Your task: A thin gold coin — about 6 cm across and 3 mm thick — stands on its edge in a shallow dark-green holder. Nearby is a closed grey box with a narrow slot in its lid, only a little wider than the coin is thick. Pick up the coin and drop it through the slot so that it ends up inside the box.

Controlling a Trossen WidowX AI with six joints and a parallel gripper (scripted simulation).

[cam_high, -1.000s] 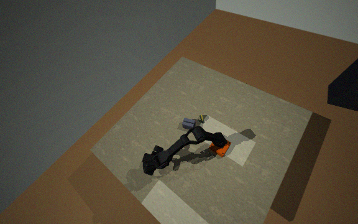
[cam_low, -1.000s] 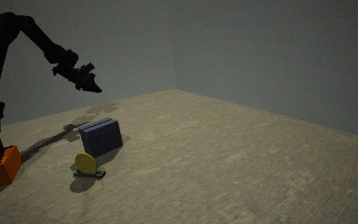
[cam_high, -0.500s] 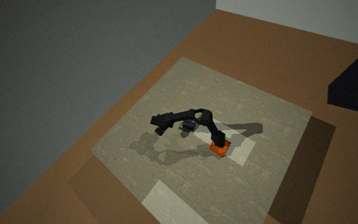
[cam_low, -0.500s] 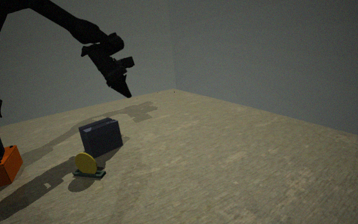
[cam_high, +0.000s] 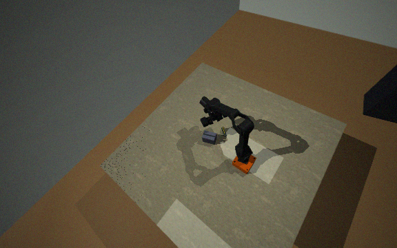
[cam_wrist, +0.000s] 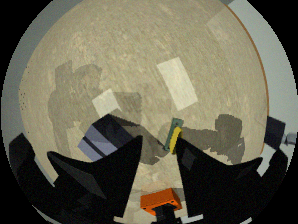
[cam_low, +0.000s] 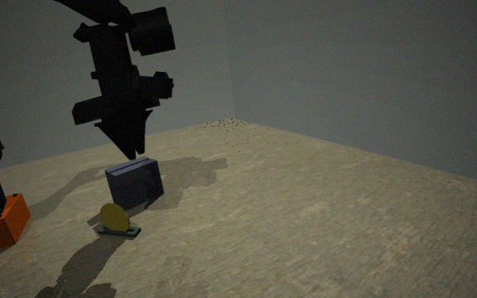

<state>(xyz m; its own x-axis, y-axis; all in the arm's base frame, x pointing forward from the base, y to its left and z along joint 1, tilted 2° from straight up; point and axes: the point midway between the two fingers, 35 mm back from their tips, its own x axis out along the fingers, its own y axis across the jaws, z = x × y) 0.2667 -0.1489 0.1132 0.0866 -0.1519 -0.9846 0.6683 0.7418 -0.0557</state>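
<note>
Your jaws stand partway open with nothing between them, their fingertips (cam_low: pixel 131 151) pointing down. From the exterior view you see the tips line up just above the far side of the grey box (cam_high: pixel 209 138) (cam_low: pixel 137 188) (cam_wrist: pixel 114 125), but you cannot tell how much height separates them from it.

The box sits closed on the desk (cam_high: pixel 171 165) (cam_low: pixel 305 207) (cam_wrist: pixel 125 40), and the narrow slot (cam_low: pixel 128 165) (cam_wrist: pixel 102 145) runs as a dark line along its lid. Its walls hide the inside from you, so you cannot see what it holds. The gold coin (cam_high: pixel 223 130) (cam_low: pixel 114 217) (cam_wrist: pixel 175 140) is outside it.

You find that coin on its edge in the shallow dark-green holder (cam_high: pixel 225 135) (cam_low: pixel 133 233) (cam_wrist: pixel 169 142), its lower rim seated and most of its face showing above. The holder rests on the desk near the box, apart from it. Your black arm (cam_high: pixel 243 139) (cam_low: pixel 112 54) rises from the orange base (cam_high: pixel 240 167) (cam_low: pixel 21 221) (cam_wrist: pixel 155 199) and bends over, carrying the jaws clear of the coin.
</note>
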